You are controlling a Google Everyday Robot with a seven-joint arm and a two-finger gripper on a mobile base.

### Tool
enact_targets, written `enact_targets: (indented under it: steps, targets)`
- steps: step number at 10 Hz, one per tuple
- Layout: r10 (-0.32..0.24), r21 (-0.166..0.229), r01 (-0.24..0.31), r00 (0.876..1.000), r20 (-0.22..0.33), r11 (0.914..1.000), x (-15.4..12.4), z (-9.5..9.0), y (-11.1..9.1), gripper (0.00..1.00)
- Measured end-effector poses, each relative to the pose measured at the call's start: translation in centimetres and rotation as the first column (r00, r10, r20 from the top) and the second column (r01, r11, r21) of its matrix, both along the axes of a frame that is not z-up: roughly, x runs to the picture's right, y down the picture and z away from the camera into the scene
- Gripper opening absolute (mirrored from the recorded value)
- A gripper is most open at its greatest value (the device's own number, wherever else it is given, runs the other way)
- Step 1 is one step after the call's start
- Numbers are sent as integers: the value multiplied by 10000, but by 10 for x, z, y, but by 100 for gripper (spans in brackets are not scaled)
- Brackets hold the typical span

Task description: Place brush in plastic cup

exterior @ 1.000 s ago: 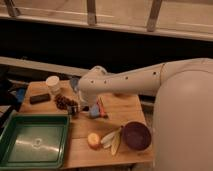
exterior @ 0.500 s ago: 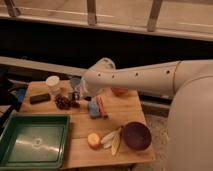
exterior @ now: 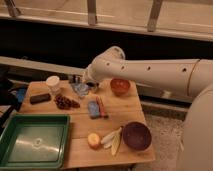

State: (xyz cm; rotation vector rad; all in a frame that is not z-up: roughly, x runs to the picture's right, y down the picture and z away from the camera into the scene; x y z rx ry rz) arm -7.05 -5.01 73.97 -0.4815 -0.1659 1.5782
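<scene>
My gripper [exterior: 86,84] hangs at the end of the white arm, at the back of the wooden table [exterior: 125,112], and it is shut. It sits right over the bluish-clear plastic cup [exterior: 80,90], which stands between the white container and the orange bowl. The arm's end covers the cup's top. The brush is hidden; I cannot tell whether it is in the gripper or in the cup.
A white container [exterior: 52,83] stands at the back left. A black block [exterior: 40,98], a brown cluster [exterior: 65,103], a blue and red item [exterior: 95,109], an orange bowl [exterior: 120,86], a dark bowl [exterior: 136,135], fruit [exterior: 93,140] and a green tray [exterior: 34,141] fill the table.
The arm's end has drawn back from the middle of the table toward the rear, ending over the plastic cup. The blue item is now uncovered.
</scene>
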Motion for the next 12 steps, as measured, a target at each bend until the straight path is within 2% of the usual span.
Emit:
enact_targets:
  steps: [5,7,9,12]
  targets:
    - [-56,-11,56,10000,-1,10000,-4,0,1,0]
    - [-45,278,48,9999,-106,9996,-1,4,-12,0]
    - [-138,590,142,9999,-65,9982,3,16,-34,0]
    - [-38,575,32,10000,90,9983,4,36,-50,0]
